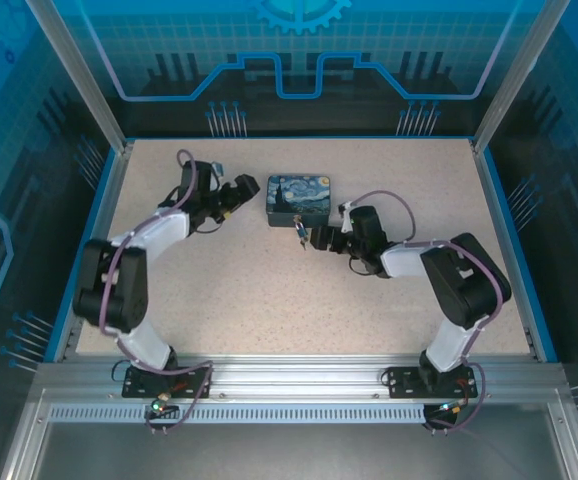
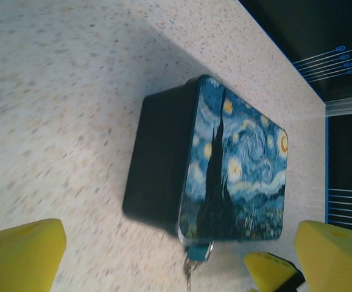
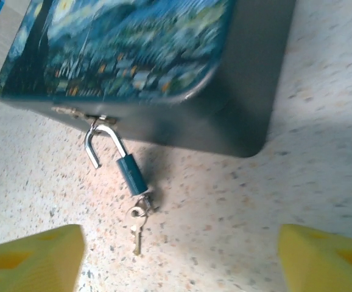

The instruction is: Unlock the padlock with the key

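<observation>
I have the left gripper (image 2: 176, 261) and right gripper (image 3: 179, 258) both spread wide, holding nothing. The padlock (image 3: 129, 173) hangs at the tin box's (image 3: 164, 61) six o'clock edge with the key (image 3: 137, 231) at its base. Its shackle looks sprung, I think. Next: confirm, then back away.

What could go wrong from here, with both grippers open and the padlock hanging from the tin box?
1. The shackle of the padlock looks sprung open but is hooked through the hasp of the tin box; a nudge from the open right gripper could press it shut.
2. The key dangles under the padlock; a finger could snag it and drag the box.
3. The open left gripper sits close beside the box and may shove it.
</observation>
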`<control>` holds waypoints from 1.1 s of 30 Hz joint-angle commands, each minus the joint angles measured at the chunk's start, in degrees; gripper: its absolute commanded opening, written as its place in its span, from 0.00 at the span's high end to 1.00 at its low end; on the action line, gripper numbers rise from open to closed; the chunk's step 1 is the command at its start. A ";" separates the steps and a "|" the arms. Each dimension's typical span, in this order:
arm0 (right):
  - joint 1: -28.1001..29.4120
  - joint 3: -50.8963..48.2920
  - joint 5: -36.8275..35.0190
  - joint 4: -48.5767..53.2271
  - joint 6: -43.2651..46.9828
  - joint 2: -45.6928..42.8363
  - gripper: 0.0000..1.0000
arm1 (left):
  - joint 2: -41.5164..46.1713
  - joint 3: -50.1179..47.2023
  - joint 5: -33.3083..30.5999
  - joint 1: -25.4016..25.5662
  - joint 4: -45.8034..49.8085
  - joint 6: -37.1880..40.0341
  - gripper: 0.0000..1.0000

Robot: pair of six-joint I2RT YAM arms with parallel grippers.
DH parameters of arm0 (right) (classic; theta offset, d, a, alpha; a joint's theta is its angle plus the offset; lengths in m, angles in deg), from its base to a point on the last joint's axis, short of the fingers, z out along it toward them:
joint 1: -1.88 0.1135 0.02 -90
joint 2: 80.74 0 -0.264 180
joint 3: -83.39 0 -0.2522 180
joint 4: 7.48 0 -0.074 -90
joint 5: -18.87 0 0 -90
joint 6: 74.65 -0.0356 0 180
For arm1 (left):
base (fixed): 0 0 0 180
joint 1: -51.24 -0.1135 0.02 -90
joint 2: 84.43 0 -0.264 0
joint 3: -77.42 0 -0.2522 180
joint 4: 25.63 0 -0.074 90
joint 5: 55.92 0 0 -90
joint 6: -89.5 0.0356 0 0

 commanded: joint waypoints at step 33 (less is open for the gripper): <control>-4.89 37.64 21.70 19.72 0.16 21.09 0.02 | -13.35 6.49 21.03 4.91 -7.75 -6.63 0.09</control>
